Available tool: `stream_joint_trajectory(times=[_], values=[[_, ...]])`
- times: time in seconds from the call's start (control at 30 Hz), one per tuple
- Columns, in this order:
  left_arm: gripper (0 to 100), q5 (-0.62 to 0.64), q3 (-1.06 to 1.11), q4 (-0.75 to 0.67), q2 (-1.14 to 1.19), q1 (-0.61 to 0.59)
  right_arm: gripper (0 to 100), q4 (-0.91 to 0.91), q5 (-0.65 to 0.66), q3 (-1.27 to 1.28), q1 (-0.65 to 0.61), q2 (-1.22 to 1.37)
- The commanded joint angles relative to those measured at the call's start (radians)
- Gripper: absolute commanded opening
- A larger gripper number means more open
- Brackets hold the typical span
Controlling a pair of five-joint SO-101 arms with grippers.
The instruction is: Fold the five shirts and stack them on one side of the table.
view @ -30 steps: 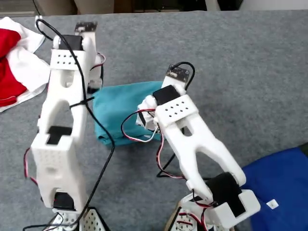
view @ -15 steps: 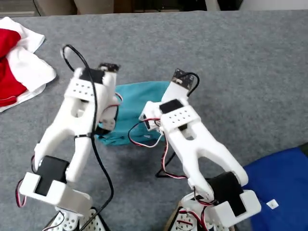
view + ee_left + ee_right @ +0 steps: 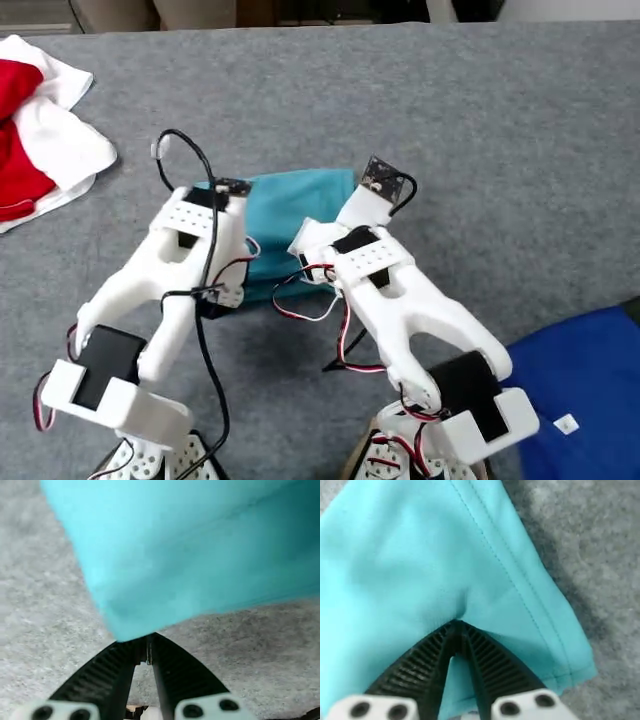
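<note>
Since a second ago we have seen the left arm swing in from the far left and drop low over the near left edge of the teal shirt, while the right arm has pulled slightly nearer and lower over the shirt's right part. At the far left edge of the tabletop a red shirt lies bunched with a white shirt, well apart from the work. Next comes the left end effector: its jaws are drawn together with no gap, the tips right at a corner of the teal cloth, and we judge that it only presses against that corner. The teal shirt lies in the middle of the tabletop, already folded into a rough rectangle. On its right part the right end effector is likewise closed, with a pucker of teal cloth gathered at its tips, but it only presses down on the shirt near a stitched hem. A blue shirt waits loose at the near right corner. We take the step in hand to be straightening and pressing the folded teal shirt. The next move calls for both arms to leave the folded shirt where it lies.
</note>
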Motion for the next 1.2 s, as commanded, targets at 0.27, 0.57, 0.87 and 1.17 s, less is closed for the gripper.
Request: stream_joint_trajectory(times=[0.27,0.57,0.87,1.17], values=[[2,-0.060,-0.370,0.272,-0.050,-0.166,0.9,0.322,-0.009,-0.140,0.016,-0.272],[2,-0.075,-0.440,0.318,-0.051,-0.324,0.9,0.302,-0.008,-0.208,0.012,-0.584],[2,-0.158,-0.281,0.310,-0.331,-0.471,0.8,0.359,0.103,-0.117,0.002,-0.601],[2,-0.215,0.049,0.310,-0.957,-0.474,0.8,0.772,0.104,-0.315,0.002,-0.601]])
